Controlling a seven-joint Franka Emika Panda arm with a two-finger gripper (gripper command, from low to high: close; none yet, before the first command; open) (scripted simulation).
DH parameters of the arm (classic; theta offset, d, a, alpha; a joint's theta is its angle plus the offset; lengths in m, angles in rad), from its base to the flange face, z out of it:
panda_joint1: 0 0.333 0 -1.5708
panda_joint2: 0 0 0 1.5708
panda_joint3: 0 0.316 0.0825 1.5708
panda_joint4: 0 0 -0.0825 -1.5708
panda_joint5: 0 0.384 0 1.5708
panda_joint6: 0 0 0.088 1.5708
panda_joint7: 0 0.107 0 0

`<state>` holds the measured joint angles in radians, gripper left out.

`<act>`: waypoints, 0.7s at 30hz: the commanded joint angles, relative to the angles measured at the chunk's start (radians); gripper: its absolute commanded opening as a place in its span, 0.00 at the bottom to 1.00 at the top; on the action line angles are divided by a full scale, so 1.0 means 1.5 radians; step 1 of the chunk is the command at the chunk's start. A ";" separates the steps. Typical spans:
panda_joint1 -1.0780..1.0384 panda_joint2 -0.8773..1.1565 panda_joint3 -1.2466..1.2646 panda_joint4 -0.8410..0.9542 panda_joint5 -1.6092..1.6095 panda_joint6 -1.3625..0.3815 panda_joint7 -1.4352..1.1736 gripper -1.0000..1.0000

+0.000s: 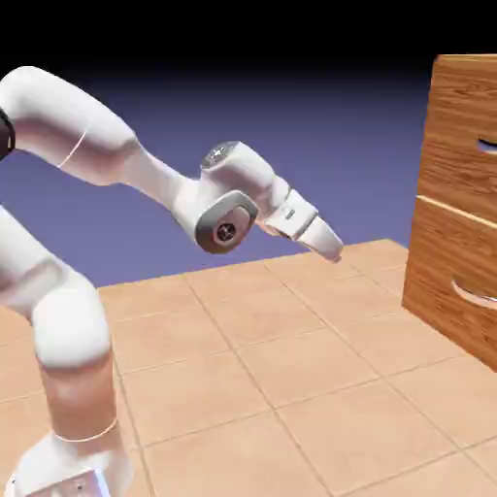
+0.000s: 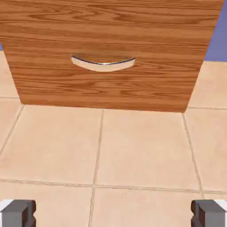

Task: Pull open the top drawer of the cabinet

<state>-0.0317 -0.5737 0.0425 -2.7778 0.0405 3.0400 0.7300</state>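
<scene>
Tiled floor (image 1: 204, 408): in the exterior view I see pale orange-tan squares, divided by thin, lighter grout lines (image 2: 99, 146) that cross in a grid. Above the floor's far edge stands a plain blue-violet backdrop (image 1: 340, 146), darkening upward into a black band (image 1: 243, 29). In my hand view the floor appears paler, its tiles perhaps faintly mottled, though the rendering is too soft for me to be certain.

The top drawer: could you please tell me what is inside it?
The top drawer is shut in the exterior view, so its inside is hidden behind the wooden front; only the front and part of its handle show.
</scene>
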 commanded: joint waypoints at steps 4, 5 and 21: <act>-0.097 -0.008 0.094 0.071 0.090 0.007 -0.024 0.50; -0.121 -0.010 0.117 0.089 0.112 0.008 -0.030 0.50; -0.507 -0.043 0.493 0.373 0.471 0.035 -0.128 0.50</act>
<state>-0.7928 -0.6384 0.7819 -2.2180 0.7464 3.0931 0.5381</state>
